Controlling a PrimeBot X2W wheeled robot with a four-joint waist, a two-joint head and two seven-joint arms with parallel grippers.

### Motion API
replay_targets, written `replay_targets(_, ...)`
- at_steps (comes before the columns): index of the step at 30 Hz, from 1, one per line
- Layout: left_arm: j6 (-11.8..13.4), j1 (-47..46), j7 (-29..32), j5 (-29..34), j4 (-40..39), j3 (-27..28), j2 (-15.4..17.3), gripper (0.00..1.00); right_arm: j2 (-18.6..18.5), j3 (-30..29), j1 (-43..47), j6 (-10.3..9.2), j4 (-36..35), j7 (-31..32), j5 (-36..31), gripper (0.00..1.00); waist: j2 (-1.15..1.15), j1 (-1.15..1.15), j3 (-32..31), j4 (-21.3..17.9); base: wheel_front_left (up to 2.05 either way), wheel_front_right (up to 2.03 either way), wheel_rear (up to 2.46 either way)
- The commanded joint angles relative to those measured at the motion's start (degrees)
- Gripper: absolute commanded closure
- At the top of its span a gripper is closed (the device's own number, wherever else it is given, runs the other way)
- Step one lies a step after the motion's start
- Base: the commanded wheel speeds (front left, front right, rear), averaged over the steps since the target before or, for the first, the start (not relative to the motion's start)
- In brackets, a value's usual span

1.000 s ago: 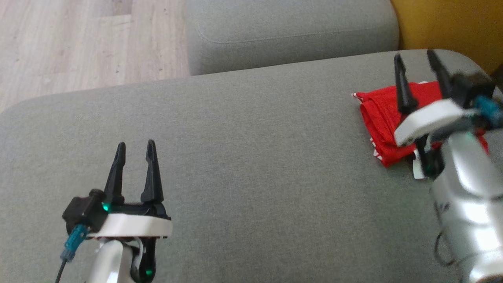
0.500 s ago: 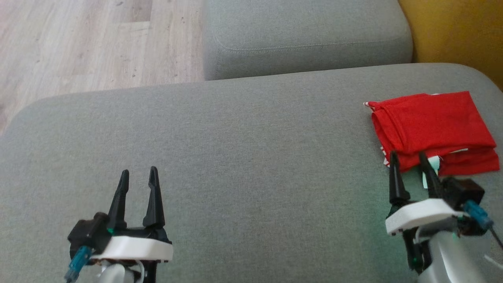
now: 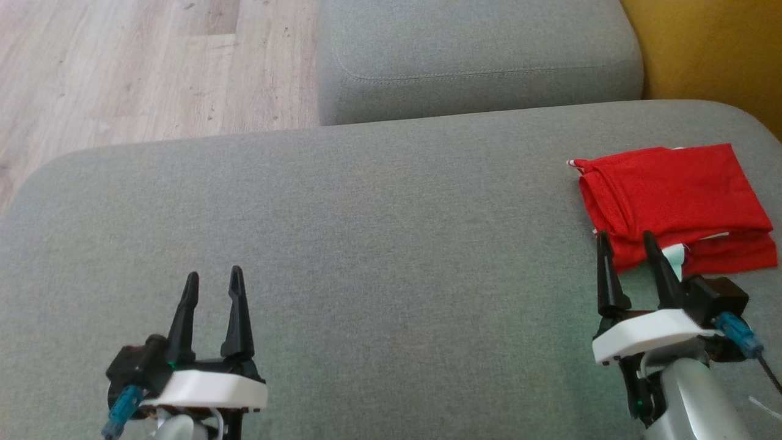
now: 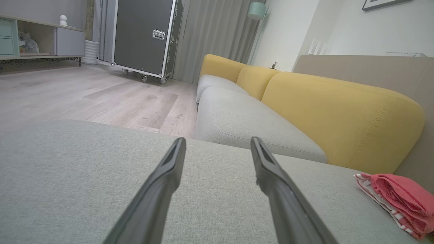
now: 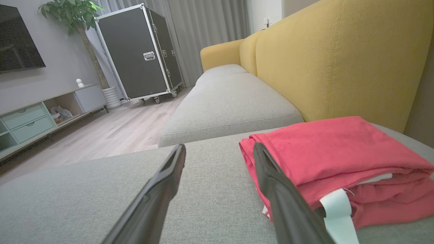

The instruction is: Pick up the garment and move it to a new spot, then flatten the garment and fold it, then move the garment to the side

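**Right gripper drawn back off the garment; both grippers spread and empty**

Garment (image 3: pixel 675 205): red, folded into a flat stack. It lies on the cushion (image 3: pixel 391 244) at its far right corner, close under the yellow backrest (image 3: pixel 708 49). A white tag (image 3: pixel 674 253) pokes from the fold on the side facing the cushion's near edge. The stack sits on the same spot of the cushion as a second ago, and the fold is unchanged.

Right gripper (image 3: pixel 625 234): a second ago it was raised over the cushion's far right corner, fingers above the garment and arm covering part of it. Now it is pulled back toward the cushion's near right edge, and the stack is almost fully uncovered. Fingers stand spread with nothing between them. The tips reach the stack's near edge. In the right wrist view one finger runs along the stack's side by the tag. Touching or just short: cannot tell.

Left gripper (image 3: pixel 214 272): over the cushion's near left part. Fingers are spread and empty, pointing toward the cushion's far edge. It is a little lower and nearer the cushion's near edge than it was a second ago.

The head view has shifted since a second ago. More of the far cushion (image 3: pixel 476 55) shows, and the cushion's far edge sits lower in frame. That is the camera moving, not the things. From half a second ago to now there is barely any change.

Floor (image 3: pixel 122 67): pale wood, beyond the cushion's far left edge.
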Motion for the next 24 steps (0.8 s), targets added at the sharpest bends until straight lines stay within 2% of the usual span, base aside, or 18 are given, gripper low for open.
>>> replay_targets(1,0.5,-2.1,-0.3,-0.5,-1.6,2.2,0.4,0.00,0.0,1.6,-2.0,-0.04,-2.0,-0.6,-0.1,0.00,0.00,0.00,0.0,-0.1,0.00,0.00,0.00)
replay_targets(12,0.0,-2.0,-0.3,-2.3,-1.5,2.7,0.4,0.00,0.0,2.4,-2.2,-0.04,-1.0,-0.6,0.5,0.00,0.00,0.00,0.1,-0.5,0.00,0.00,0.00)
replay_targets(13,0.0,-2.0,-0.3,-2.3,-1.7,3.0,0.4,1.00,0.0,2.6,-2.3,-0.04,-1.0,-0.6,0.6,1.00,0.00,0.00,0.2,-0.6,0.00,0.00,0.00)
replay_targets(14,-0.1,0.0,0.0,-2.1,0.6,0.8,0.0,1.00,0.0,1.1,0.1,0.00,1.1,0.0,0.3,1.00,0.00,0.00,0.2,-0.5,0.00,0.00,0.00)
replay_targets(16,-0.1,0.7,0.0,-2.1,2.4,0.7,-0.1,1.00,0.2,1.2,1.0,0.00,2.7,0.2,0.3,1.00,0.00,0.01,0.2,-0.5,0.00,0.00,0.00)
replay_targets(24,-0.1,0.4,1.5,-6.6,2.0,1.5,0.0,1.00,0.2,0.4,0.9,0.00,2.0,1.8,5.4,1.00,0.00,0.01,0.3,-0.5,0.00,0.00,0.00)
